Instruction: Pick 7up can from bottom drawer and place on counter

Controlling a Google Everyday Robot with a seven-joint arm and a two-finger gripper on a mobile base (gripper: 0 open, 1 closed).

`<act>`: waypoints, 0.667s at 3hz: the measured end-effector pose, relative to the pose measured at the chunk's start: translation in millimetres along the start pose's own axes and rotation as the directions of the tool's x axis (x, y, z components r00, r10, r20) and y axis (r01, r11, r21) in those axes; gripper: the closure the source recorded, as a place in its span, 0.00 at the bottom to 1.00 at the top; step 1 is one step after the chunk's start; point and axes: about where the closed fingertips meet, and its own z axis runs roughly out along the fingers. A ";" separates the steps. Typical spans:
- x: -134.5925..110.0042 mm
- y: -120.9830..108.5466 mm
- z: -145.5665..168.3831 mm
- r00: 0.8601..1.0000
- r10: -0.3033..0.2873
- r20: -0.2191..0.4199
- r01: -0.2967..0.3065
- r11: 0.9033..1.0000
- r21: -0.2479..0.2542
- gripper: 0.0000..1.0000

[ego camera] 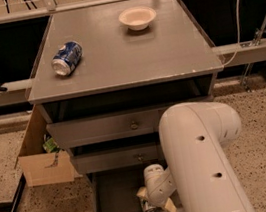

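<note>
The bottom drawer (116,202) is pulled open at the foot of the grey cabinet, a shallow grey tray. A small can with a silver end (148,207) lies in it; it looks like the 7up can, but its colours are mostly hidden by my arm. My gripper (153,202) is down inside the drawer, right at the can, with the can below its left tan tip. The big white arm (202,157) covers the drawer's right half. The counter (123,49) is the cabinet's flat grey top.
A blue-and-white can (67,58) lies on its side at the counter's left. A pale bowl (137,17) stands at the back. Two shut drawers with round knobs (134,125) are above the open one. A cardboard box (42,153) sits on the floor to the left.
</note>
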 end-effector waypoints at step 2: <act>16.0 55.9 35.6 0.992 0.098 0.075 -0.092 0.992 -0.085 0.00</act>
